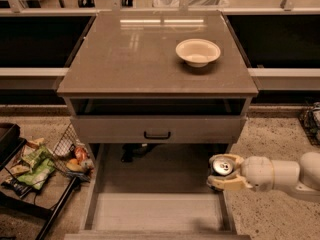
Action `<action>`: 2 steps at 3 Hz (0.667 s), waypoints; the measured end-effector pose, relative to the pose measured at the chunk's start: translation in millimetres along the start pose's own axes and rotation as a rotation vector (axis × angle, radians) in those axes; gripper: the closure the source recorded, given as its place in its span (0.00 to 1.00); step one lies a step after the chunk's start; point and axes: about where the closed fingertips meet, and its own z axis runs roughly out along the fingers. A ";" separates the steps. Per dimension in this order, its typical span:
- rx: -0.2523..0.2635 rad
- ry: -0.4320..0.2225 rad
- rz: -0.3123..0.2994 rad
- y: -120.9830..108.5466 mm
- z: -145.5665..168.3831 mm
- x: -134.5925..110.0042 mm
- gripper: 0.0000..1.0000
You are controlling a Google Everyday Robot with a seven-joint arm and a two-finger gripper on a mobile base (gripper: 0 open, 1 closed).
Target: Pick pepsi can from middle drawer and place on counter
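Pepsi can – silver top turned up toward the camera, so the long axis runs roughly along the line of sight; body mostly hidden. Clamped between the gripper fingers, over the right wall of the open middle drawer. Counter above carries a pale bowl.

the white arm reaches in from the lower right, its gripper clamped around the pepsi can.
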 end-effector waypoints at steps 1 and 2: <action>-0.018 -0.098 -0.008 -7.7 -24.8 -114.3 1.00; -0.049 -0.143 -0.052 -21.4 -24.9 -198.7 1.00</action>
